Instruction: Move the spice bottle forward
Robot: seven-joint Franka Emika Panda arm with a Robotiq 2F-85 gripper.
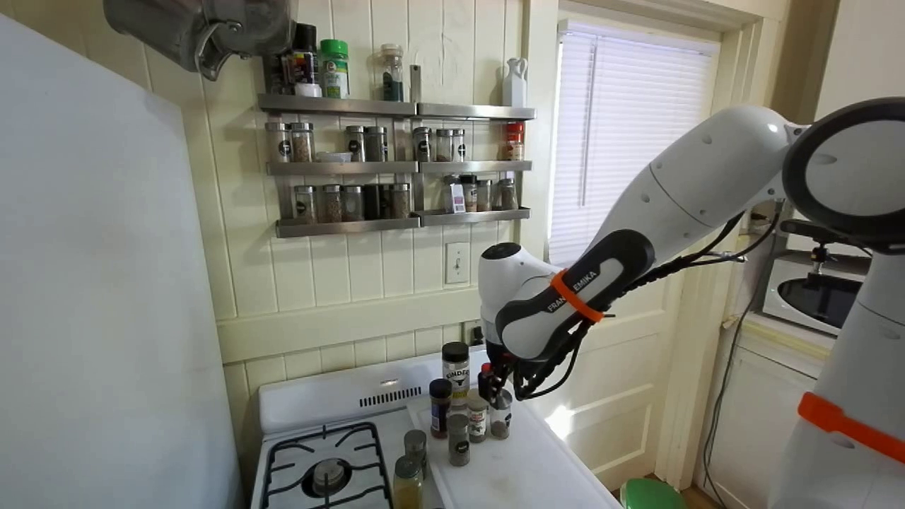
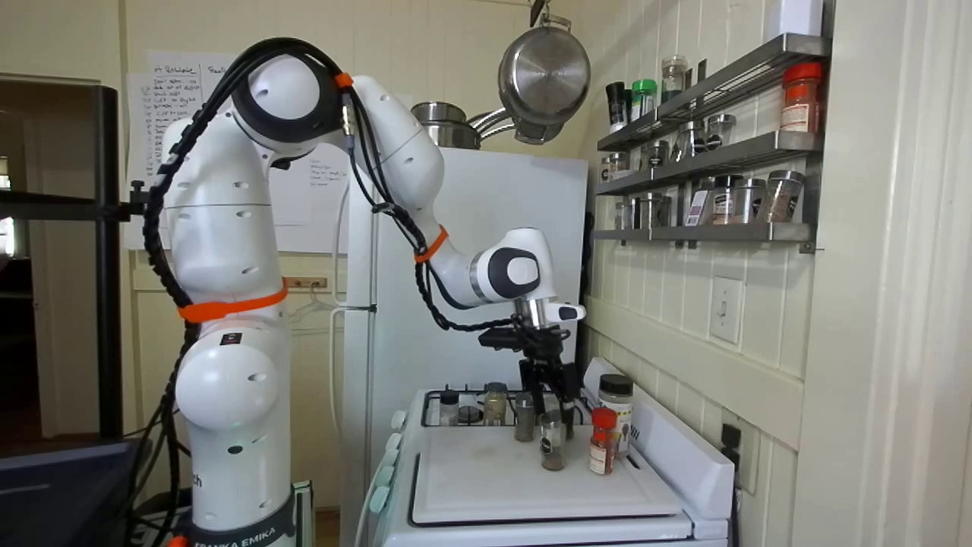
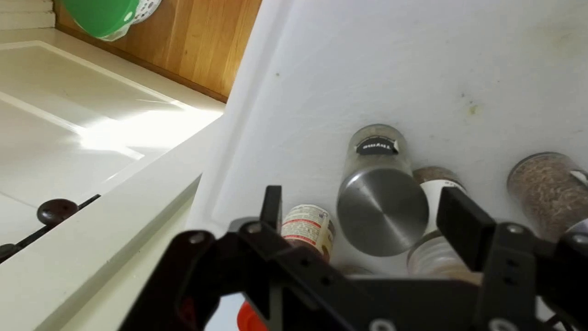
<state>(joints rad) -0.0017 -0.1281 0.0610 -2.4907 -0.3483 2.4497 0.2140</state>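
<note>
Above the white board (image 2: pixel 486 490) on the stove (image 1: pixel 311 413), the hand (image 3: pixel 363 211) is hanging open, its two fingers (image 3: pixel 464 225) standing apart on either side of the metal lid (image 3: pixel 382 216) of the thyme bottle (image 2: pixel 553 448). Gaps are showing between lid and fingers in the wrist view, so nothing is being gripped. This bottle, probably the spice bottle of the task, is standing upright on the board, toward the door (image 1: pixel 636 417) side of the group. The hand is likely straddling the lid because closing there would be giving it a hold clear of the neighbouring bottles, and the bare stretch of board is presumably leaving room for a forward move. The board is probably lying over the stove to make a flat resting place.

Six bottles are making up that group: the thyme one, a red-capped bottle (image 2: pixel 602 444), a tall black-lidded bottle (image 1: pixel 457 375), a shorter black-lidded bottle (image 1: pixel 440 410), a white-labelled bottle (image 1: pixel 477 422) and a dark-labelled bottle (image 1: pixel 459 442). At least two more bottles (image 1: pixel 408 488) are standing on the stove between the board and a burner (image 1: pixel 327 472); the full number there is not showing clearly. Three rows of wall shelves (image 1: pixel 346 227) are holding others, too many hidden to be counted surely.
</note>
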